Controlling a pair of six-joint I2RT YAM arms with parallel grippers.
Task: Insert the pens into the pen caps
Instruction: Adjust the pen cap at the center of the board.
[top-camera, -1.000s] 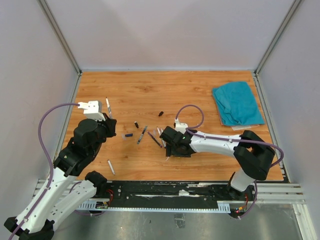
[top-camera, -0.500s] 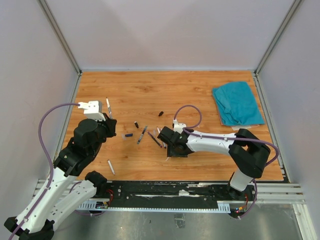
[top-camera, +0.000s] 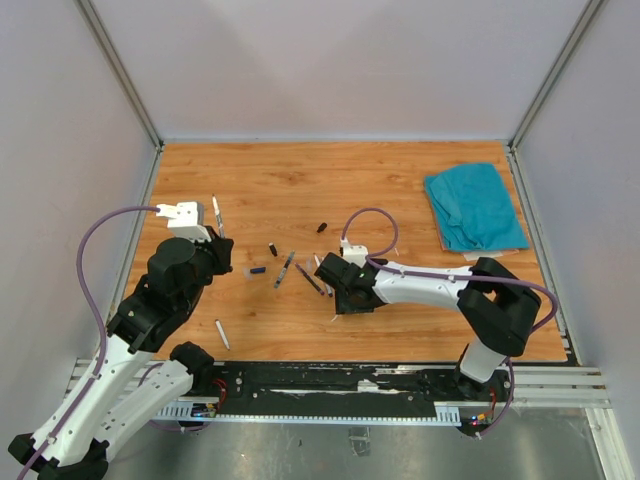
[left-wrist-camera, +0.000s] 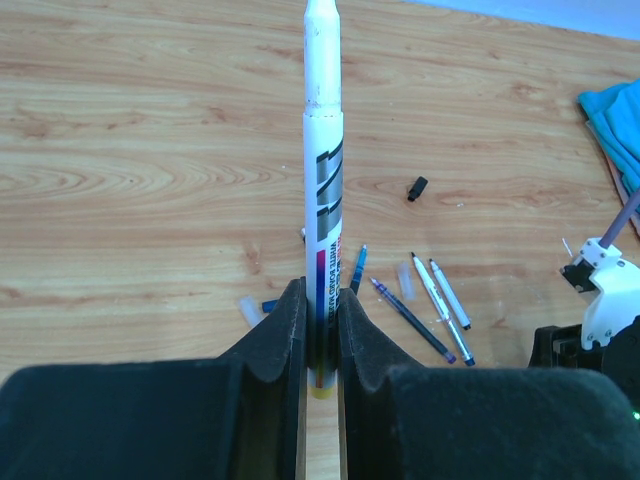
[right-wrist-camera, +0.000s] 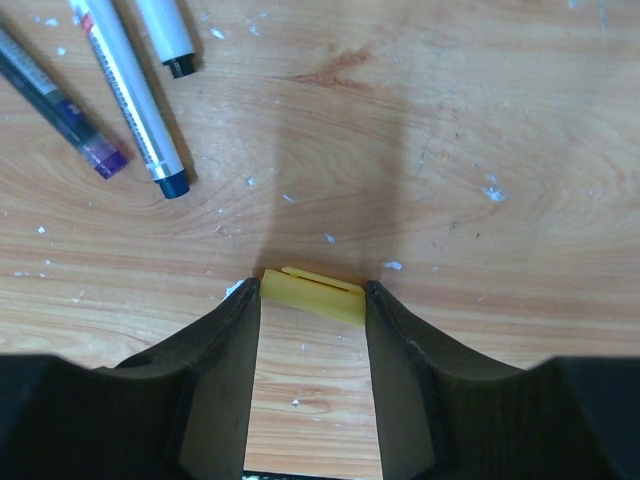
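— Where was the left gripper (left-wrist-camera: 320, 300)?
— Raised over the left side of the wooden tabletop (top-camera: 300, 180). Its fingers were clamped tight on the lower barrel of a white marker pen with grey and magenta printing (left-wrist-camera: 323, 150), which stood upright out of the jaws.
— And the right gripper (right-wrist-camera: 313, 305)?
— Down near the tabletop's middle, toward the near edge. A small yellow plastic pen cap (right-wrist-camera: 318, 295) lay crosswise between its fingers. Both pads seemed to press its ends, though the shadow there made the contact hard to judge.
— Anything crowding it?
— Just beyond the fingertips, off to one side, lay two white pens with dark tips (right-wrist-camera: 130, 85) and a dark pen with a purple end (right-wrist-camera: 60, 115), all apart from the cap. Farther left, a slim dark-blue pen (top-camera: 284, 268) and a few stubby dark caps (top-camera: 322, 227) were scattered. A lone white pen (top-camera: 222, 334) lay by the near edge, and a crumpled teal cloth (top-camera: 475, 205) at the far right corner.
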